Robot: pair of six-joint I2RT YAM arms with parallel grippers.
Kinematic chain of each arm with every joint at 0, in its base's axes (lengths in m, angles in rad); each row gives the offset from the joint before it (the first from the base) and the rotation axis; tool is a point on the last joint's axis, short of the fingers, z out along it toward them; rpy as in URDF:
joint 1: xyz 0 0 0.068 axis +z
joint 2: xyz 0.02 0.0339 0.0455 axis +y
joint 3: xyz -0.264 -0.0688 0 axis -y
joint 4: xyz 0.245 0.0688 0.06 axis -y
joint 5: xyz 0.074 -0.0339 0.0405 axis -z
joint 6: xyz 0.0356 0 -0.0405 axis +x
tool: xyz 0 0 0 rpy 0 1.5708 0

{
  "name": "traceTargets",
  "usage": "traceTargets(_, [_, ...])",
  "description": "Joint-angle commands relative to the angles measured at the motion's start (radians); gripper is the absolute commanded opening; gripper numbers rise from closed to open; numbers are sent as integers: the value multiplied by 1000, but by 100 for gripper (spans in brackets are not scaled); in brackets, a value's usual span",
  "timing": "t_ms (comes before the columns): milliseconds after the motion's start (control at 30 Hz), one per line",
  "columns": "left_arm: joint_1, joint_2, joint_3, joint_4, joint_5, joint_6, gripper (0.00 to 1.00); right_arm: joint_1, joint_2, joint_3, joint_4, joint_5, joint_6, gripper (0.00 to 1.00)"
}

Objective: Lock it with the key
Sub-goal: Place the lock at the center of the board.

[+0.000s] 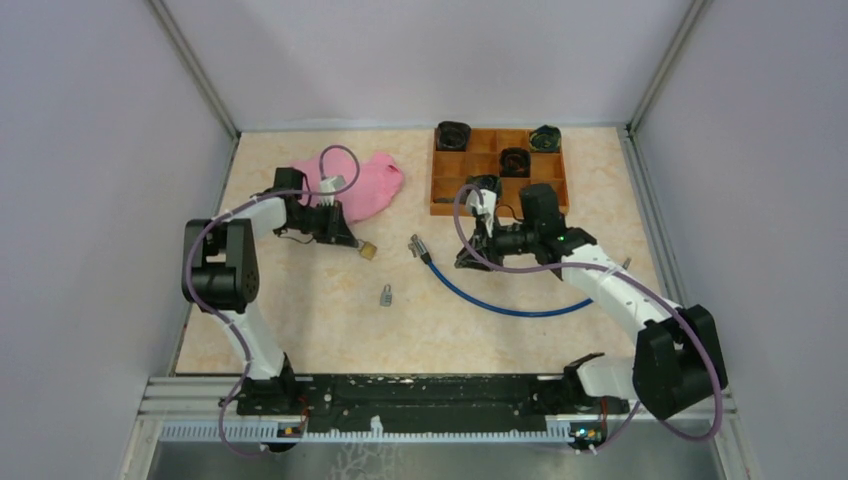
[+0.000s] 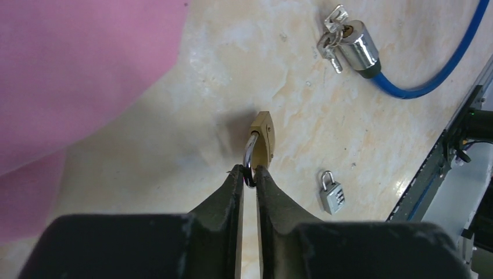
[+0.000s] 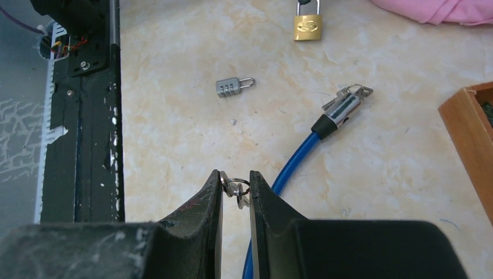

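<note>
"How far along were you with the lock?"

"Early. My left hand [image 2: 249,173] was pinched on the shackle of the brass padlock [image 2: 263,139], down at the bench [image 1: 300,320] near the pink cloth [image 2: 75,70]. My right hand [image 3: 235,189] was clenched on the key ring [image 3: 237,190], well apart from the padlock, beside the blue cable [image 3: 285,174]."

"So the key wasn't in?"

"No. I had both pieces gripped, nothing more. As I judged it, bringing them together, seating the key and turning it were all left. I couldn't tell whether the shackle was pressed home."
</note>
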Motion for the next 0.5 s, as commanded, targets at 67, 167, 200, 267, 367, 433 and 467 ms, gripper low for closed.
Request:
traceTargets(67, [51,16,0,-20,-48,53,31,109,103,110,51,37,-4,0])
traceTargets(167, [82,7,-1,2,-67,43,40,181,194,159,78,65,23,0])
traceTargets(200, [91,1,-3,8,-72,41,43,206,225,178,95,71,35,0])
traceTargets(267, [110,-23,-14,23,-81,33,47,252,285,216,131,88,72,0])
traceTargets(367, [149,-83,-40,51,-91,17,53,311,382,278,204,114,152,0])
traceTargets(433, [176,-132,-57,70,-105,6,56,343,470,321,261,129,244,0])
traceTargets(467, [192,-160,-65,79,-110,3,57,355,506,346,284,140,283,0])
